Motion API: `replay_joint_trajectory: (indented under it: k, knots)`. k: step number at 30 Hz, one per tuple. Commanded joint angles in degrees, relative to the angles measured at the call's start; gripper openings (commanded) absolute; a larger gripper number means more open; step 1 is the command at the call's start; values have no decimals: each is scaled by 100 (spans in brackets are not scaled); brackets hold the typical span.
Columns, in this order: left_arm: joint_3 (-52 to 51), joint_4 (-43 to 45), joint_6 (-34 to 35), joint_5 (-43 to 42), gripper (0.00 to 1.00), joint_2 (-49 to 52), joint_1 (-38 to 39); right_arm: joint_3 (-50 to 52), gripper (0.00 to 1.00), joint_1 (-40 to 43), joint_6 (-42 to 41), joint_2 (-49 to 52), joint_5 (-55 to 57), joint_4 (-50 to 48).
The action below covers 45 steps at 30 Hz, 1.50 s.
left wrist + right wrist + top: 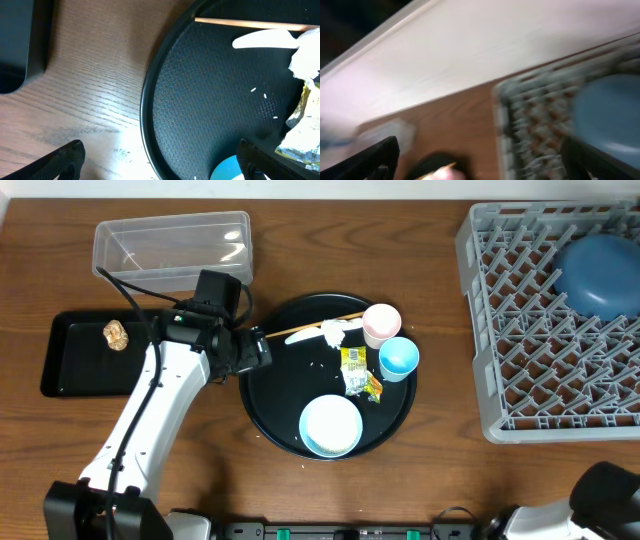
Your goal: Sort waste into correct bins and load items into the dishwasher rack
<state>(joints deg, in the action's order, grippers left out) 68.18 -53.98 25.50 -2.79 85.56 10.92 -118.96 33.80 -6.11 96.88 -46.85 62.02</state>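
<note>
The brown food lump [117, 334] lies in the shallow black tray [70, 370]; the clear tub [170, 245] stands behind it. The dark-blue bowl [600, 275] sits in the grey rack [520, 380]. On the round black tray [275, 405] are the pink cup [381, 323], light-blue cup [398, 358], white bowl [331, 425], wrapper [358, 372], tissue [335, 332] and rice grains [253, 90]. My left gripper [262, 352] is open and empty over the round tray's left rim [150, 100]. My right gripper [485, 165] is open and empty; its view is blurred.
A wooden chopstick [315, 325] and a white knife [265, 40] lie at the back of the round tray. The right arm's base [600, 490] is at the bottom right. The right wrist view shows the rack [535, 115] and blue bowl [610, 110].
</note>
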Motion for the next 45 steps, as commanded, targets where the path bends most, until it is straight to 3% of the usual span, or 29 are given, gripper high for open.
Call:
replay_joint_trajectory:
  k: [1,8,14,19,24,28,31,41,45]
  knots:
    - [39,-17,13,-87,98,28,-24,-66,99,-551,201,-28,-424,363]
    - [39,-125,9,-424,98,28,-24,-66,99,-2280,210,-28,1884,1113]
    - [39,-140,105,-50,98,28,-101,-4,99,-3775,-4,-17,3060,1266]
    - [39,-234,927,214,98,28,-811,140,99,-4837,258,-11,3139,1550]
    - [39,-520,555,-748,98,28,-1495,352,99,-5473,-323,-13,4301,1471]
    - [39,-855,-573,-1851,98,28,-1504,444,99,-5412,-981,-11,5034,1147]
    - [39,-1163,-778,-1950,98,26,-1237,444,99,-5095,-1023,-11,5075,953]
    - [22,-1432,-774,-1657,98,26,413,444,99,-3239,-1016,-11,5246,994]
    - [-37,-1576,-219,-951,98,26,973,444,99,-2785,-1016,-11,5243,1244]
